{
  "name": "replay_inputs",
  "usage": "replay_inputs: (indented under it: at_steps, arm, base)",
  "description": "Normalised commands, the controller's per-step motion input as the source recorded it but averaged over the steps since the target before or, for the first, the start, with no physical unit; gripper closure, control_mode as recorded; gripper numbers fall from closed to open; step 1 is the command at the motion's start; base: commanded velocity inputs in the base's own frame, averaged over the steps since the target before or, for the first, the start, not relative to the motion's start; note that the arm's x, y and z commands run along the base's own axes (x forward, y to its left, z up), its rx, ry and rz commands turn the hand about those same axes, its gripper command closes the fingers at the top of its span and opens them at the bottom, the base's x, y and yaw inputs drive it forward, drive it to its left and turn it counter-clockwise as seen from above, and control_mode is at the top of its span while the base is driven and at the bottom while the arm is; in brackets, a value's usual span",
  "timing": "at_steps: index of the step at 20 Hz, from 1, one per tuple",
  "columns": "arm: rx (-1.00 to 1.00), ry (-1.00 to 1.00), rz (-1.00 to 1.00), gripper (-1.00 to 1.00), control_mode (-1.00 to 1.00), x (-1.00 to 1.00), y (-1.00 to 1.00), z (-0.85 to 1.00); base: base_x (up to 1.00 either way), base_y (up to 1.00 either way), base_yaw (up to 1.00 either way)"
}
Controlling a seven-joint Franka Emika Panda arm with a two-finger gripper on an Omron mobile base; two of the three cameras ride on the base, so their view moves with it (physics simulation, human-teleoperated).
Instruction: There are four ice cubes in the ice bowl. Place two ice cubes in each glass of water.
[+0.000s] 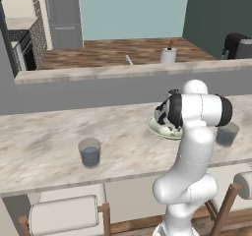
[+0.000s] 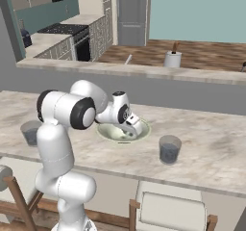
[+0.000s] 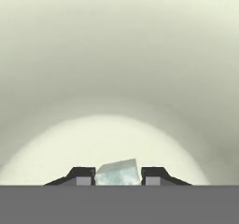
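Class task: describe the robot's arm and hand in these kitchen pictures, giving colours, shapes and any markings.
The arm is glossy white, built of rounded tubular segments with bulbous elbows and dark black bands at the joints. The hand is a white block with black trim, ending in two small dark finger tips with grey faces. No cables or markings can be made out.

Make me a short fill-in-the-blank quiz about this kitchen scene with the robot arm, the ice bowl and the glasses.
1. The end effector is lowered into the ice ____.
2. Between its fingertips sits one ice ____.
3. The number of glasses of water on the counter is ____.
4. On the far ledge stands a white ____ holding a brown stick.

Missing words: bowl; cube; two; mug
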Motion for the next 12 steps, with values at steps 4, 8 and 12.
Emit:
replay_inputs:
  at_steps: [4,8,12]
  arm:
    - [0.00,0.00,-0.07,1.00,-1.00,0.00,-0.19,-0.09]
    - [0.00,0.00,-0.07,1.00,-1.00,0.00,-0.16,-0.06]
    - [0.02,-0.09,-0.02,1.00,-1.00,-0.22,-0.12,0.03]
  base:
    - [0.00,0.00,0.00]
    - [0.00,0.00,0.00]
    - [0.00,0.00,0.00]
